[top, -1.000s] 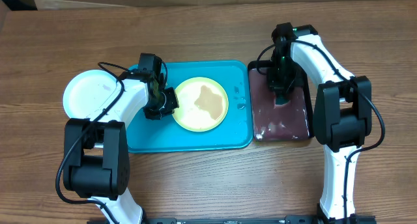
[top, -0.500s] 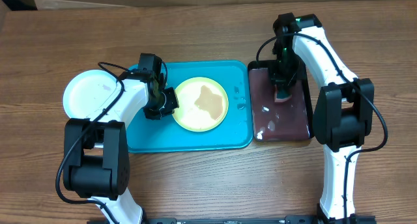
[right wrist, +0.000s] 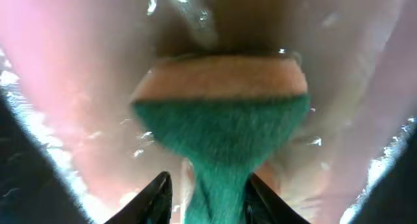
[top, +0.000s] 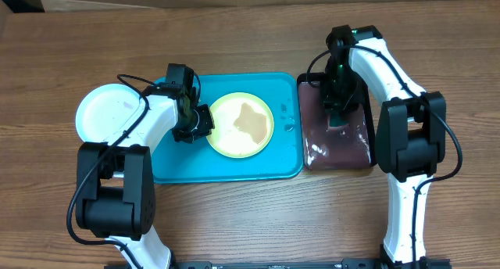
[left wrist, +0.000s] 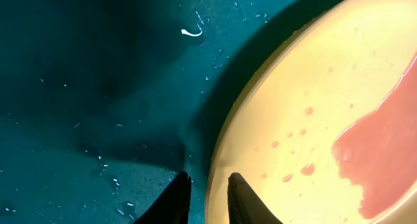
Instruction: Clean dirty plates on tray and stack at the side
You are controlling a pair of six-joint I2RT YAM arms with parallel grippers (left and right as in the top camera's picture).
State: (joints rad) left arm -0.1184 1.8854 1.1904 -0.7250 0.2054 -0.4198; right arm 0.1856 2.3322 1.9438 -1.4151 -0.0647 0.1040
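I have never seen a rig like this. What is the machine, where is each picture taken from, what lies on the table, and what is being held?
These are two robot arms at a wooden table, each ending in a two-finger gripper. The overhead picture looks straight down; the other two come from cameras on the wrists. On the table lie a turquoise tray carrying a smeared yellow-green plate, a white plate beside it, and a black tray of reddish liquid. The left gripper pinches the yellow-green plate's rim. The right gripper holds a green-and-pink sponge down in the black tray.
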